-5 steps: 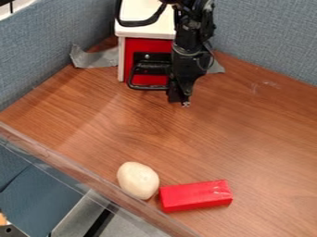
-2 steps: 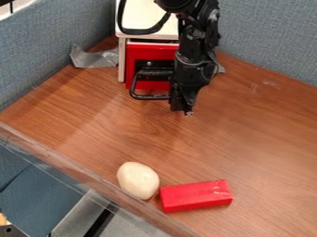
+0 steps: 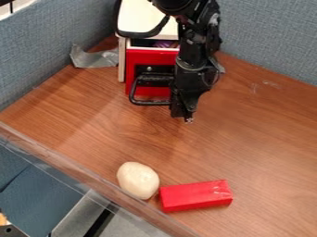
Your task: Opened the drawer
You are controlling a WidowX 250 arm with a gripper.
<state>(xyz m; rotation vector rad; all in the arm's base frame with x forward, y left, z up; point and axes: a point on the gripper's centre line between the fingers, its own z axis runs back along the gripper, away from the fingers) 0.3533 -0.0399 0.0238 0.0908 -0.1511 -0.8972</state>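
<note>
Blue-grey partitions (image 3: 272,41) bound the tabletop (image 3: 248,139) behind, a clear rail (image 3: 68,167) its near-left edge; wood spreads between the partly open red drawer (image 3: 139,58) and a pale lump (image 3: 137,180) beside a red block (image 3: 195,196). The drawer's black handle (image 3: 148,102) meets the end effector (image 3: 187,119), whose grip, parted or closed, I cannot tell

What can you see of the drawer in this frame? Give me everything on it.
The drawer is partly open, jutting from the white-topped cabinet. Its front is glossy red under a pale top edge, with a black mounting plate and a black looped handle standing out from it. Something purple shows inside. The gripper hangs at the handle's right end in the picture, hiding that side; whether they touch is unclear.
</note>
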